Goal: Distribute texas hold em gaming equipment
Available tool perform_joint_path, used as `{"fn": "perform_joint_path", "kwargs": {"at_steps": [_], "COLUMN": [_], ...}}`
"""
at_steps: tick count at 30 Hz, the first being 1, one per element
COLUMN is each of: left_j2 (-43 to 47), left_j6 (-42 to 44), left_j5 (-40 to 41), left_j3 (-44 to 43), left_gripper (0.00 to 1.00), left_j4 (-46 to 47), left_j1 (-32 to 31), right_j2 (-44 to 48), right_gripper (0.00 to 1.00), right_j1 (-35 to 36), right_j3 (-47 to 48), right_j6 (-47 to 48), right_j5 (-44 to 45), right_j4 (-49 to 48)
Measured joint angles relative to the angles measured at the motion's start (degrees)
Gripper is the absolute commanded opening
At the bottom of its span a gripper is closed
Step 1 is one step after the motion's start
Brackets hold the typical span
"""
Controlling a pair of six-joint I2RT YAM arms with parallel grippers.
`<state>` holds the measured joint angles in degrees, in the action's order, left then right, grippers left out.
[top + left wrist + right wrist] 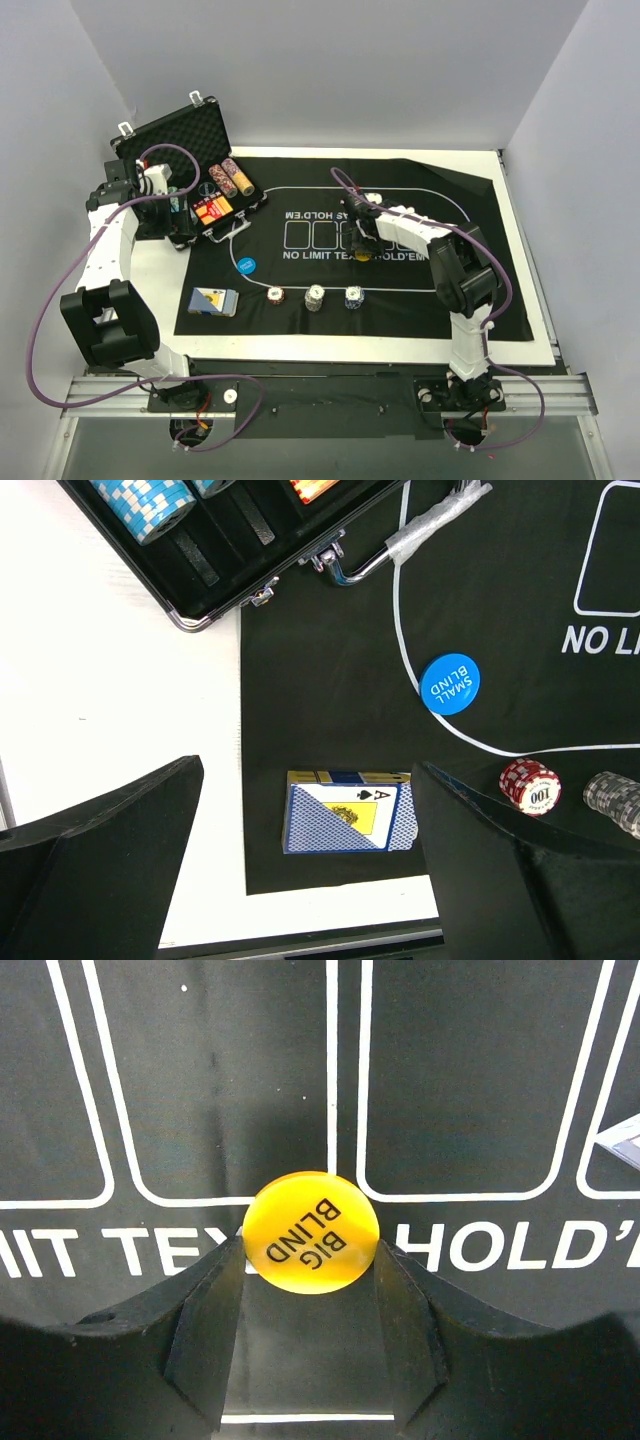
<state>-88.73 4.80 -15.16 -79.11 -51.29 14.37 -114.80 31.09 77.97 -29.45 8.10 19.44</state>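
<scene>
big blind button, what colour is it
Yellow button with black lettering; clearest in right wrist view.

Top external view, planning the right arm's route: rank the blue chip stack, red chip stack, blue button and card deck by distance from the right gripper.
1. Blue chip stack, just nearward of the right gripper, which holds the yellow button.
2. Red chip stack, farther left.
3. Blue button, farther left still.
4. Card deck, far left.

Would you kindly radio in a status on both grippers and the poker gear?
Left gripper open, empty. Right gripper shut on round yellow BIG BLIND button, over black felt mat. Nothing blocking.
</scene>
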Motion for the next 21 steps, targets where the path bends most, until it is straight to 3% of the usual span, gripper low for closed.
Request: {"fn": "perform_joint_path", "kwargs": {"at_steps": [11,21], "left_j2": [0.00,-1.68], "left_j6": [0.35,0.39], "left_j5": [0.76,1.29], "left_j3": [0.00,-0.24], "left_gripper": [0.97,0.97], "left_j4": [0.02,0.02], "left_j1": [0.00,0.00], "right_j2": [-1.42,-12.90], "right_gripper": [0.30,0.29], "right_j1": [-7.30,-13.29], "right_j3": [2.47,19.61], "right_j6": [-0.66,-0.11], "right_j5": [0.04,1.51], "right_j4": [0.50,1.20]}}
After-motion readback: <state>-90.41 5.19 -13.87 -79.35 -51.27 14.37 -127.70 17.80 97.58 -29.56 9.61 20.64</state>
